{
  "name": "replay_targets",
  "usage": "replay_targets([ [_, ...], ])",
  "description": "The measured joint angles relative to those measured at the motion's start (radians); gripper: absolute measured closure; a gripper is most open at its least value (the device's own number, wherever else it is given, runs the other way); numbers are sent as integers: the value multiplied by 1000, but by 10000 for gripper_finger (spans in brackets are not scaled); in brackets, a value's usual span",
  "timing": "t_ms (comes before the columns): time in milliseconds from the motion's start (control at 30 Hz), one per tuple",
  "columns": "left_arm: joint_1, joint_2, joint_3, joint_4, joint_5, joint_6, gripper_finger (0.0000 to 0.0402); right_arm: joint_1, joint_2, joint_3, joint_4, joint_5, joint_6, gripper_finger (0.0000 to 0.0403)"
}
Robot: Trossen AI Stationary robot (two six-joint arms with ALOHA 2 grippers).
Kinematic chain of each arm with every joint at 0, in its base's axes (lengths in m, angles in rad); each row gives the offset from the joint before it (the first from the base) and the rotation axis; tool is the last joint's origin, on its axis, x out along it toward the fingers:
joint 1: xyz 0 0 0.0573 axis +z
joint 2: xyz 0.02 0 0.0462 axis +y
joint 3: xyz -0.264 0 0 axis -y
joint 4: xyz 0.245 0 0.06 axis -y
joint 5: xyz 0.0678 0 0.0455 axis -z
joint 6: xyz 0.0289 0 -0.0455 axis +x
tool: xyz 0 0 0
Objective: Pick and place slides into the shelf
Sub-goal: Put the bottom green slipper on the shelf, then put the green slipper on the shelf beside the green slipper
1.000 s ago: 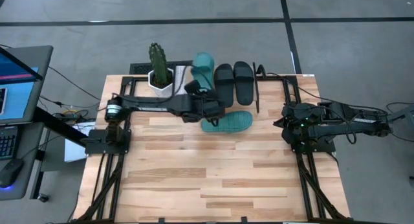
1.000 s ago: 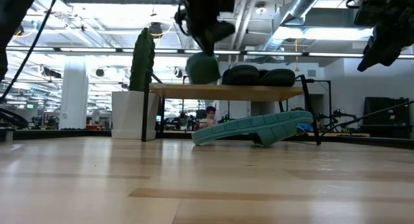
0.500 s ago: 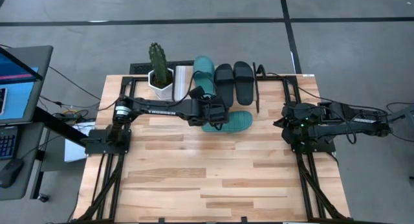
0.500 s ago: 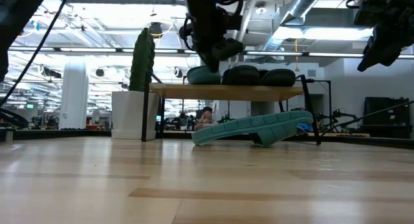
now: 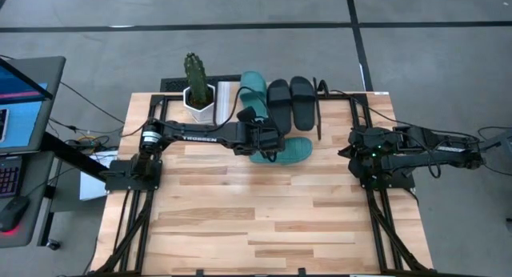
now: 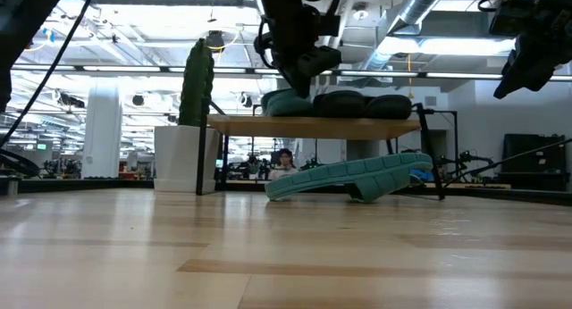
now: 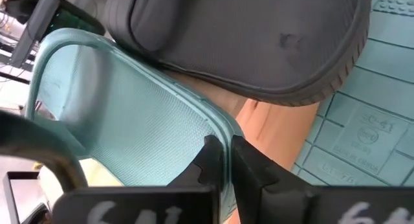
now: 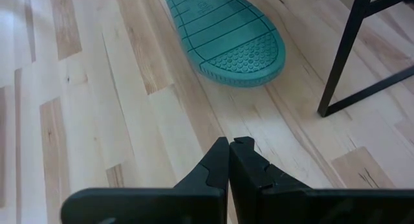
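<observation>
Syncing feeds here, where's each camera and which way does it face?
High: overhead, straight down on table; left arm, right arm show.
Low: table height, facing shelf; left gripper enters from above.
Left wrist: on left arm, facing upper teal slide, own fingers pinching it.
Right wrist: on right arm, facing fallen teal slide past right gripper.
Shared: high and low both show shelf.

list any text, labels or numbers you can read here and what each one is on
"TROSSEN": white letters along the dark left arm, barely legible in the high view.
Round moulded stamp on the teal green slide's sole: too blurred to read.
White marks on the left gripper body: cut off, unreadable.
</observation>
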Motion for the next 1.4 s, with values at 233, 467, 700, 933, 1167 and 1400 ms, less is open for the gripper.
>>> replay_targets([
  [233, 0, 0, 0, 2, 8, 19, 364, 0, 0, 0, 0, 0, 0, 403],
  [467, 0, 0, 0, 21, 8, 24, 340, 0, 0, 0, 0, 0, 0, 403],
  [700, 1, 0, 0, 23, 8, 24, 318, 0, 0, 0, 0, 0, 0, 403],
  [933, 1, 0, 0, 23, 9, 29, 257, 0, 0, 0, 0, 0, 0, 403],
  [1167, -2, 0, 0, 20, 9, 30, 198, 0, 0, 0, 0, 0, 0, 403],
  [1400, -33, 0, 0, 4, 7, 68, 171, 0, 0, 0, 0, 0, 0, 403],
])
